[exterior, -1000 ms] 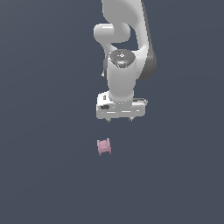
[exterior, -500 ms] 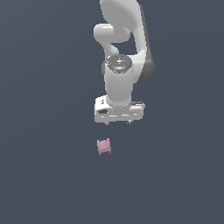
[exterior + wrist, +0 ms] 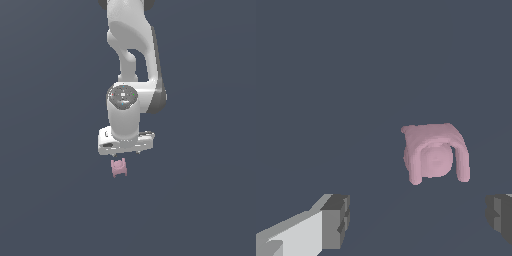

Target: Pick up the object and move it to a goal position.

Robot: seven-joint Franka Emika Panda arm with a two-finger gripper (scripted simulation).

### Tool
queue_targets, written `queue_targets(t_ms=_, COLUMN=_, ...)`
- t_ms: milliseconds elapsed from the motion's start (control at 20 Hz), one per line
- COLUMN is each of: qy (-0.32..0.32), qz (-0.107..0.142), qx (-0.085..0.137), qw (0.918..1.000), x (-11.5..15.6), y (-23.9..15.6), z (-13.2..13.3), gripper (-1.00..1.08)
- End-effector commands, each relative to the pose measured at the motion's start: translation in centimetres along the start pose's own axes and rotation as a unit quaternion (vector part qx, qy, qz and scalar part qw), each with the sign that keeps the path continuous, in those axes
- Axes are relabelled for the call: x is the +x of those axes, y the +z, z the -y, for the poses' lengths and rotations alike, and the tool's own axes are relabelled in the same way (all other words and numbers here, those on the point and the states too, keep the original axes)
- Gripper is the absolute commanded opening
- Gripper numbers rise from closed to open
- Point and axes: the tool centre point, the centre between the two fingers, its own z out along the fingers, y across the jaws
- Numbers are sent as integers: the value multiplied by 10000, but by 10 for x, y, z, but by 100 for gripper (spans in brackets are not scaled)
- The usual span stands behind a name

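Observation:
The object (image 3: pixel 119 167) is a tiny pale pink blocky piece with two short prongs on top, lying on the dark grey floor. In the wrist view the object (image 3: pixel 435 152) lies apart from both fingers, nearer one of them. My gripper (image 3: pixel 125 152) hangs on the white arm just above and behind the object in the exterior view, its fingers mostly hidden by the hand. The wrist view shows the gripper (image 3: pixel 418 220) open and empty, the two grey fingertips (image 3: pixel 336 220) far apart.
The dark grey floor (image 3: pixel 50 200) spreads flat all around. The white arm (image 3: pixel 131 60) rises out of the exterior view's top.
The arm has swung toward the camera and lowered, bringing the gripper from up and to the exterior view's right of the object to just above it. The object has not moved.

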Motion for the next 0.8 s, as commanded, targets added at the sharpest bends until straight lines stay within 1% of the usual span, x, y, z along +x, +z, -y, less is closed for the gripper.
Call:
queue_targets(t_ms=0, qy=-98, qz=11, qx=-24, qw=9999, x=7, y=12, z=-12, gripper=100)
queue_targets(t_ms=350, qy=-262, qz=34, qx=-63, qw=9996, x=18, y=33, z=-32, gripper=100)
queue_targets(t_ms=750, qy=-284, qz=43, qx=-69, qw=9996, x=19, y=39, z=-36, gripper=100)
